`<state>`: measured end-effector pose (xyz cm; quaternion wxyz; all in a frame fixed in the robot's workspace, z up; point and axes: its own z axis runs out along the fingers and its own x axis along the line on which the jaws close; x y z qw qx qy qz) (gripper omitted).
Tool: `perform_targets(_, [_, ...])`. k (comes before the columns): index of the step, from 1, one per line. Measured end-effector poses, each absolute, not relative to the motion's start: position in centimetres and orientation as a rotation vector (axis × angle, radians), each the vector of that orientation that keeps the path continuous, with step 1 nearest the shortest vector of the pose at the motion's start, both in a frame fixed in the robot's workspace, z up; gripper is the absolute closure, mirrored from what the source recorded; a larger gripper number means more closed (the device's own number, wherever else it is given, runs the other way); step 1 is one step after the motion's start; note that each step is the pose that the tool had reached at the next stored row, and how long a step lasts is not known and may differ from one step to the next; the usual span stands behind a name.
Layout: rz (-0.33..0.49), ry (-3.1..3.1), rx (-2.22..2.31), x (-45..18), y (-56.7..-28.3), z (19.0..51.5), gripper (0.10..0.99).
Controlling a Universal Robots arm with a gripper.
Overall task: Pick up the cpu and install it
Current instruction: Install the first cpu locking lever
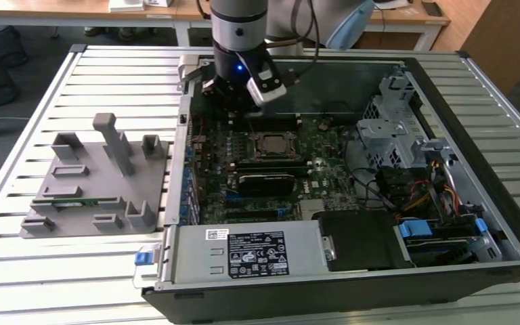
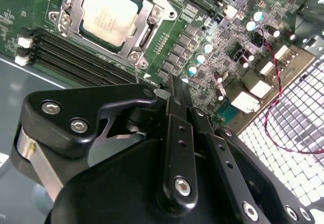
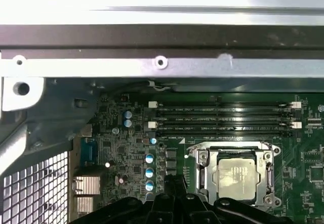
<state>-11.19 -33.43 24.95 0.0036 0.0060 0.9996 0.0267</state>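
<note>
We see the cpu (image 2: 109,13) seated inside its socket frame (image 2: 151,21). Our gripper (image 2: 173,83), fingers together, hangs just past the frame's edge.

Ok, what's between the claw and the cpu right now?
In the second wrist view, the socket frame and a strip of board with small parts lie between the claw and the cpu.

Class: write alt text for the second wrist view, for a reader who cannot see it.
A silvery cpu sits in its metal-framed socket on a green motherboard, beside black memory slots. The black gripper is in the foreground, apart from the cpu.
</note>
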Motion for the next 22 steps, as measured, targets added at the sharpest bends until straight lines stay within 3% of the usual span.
perform_targets(22, [0.084, 3.132, 0.019, -10.6, -31.1, 25.0, 0.973])
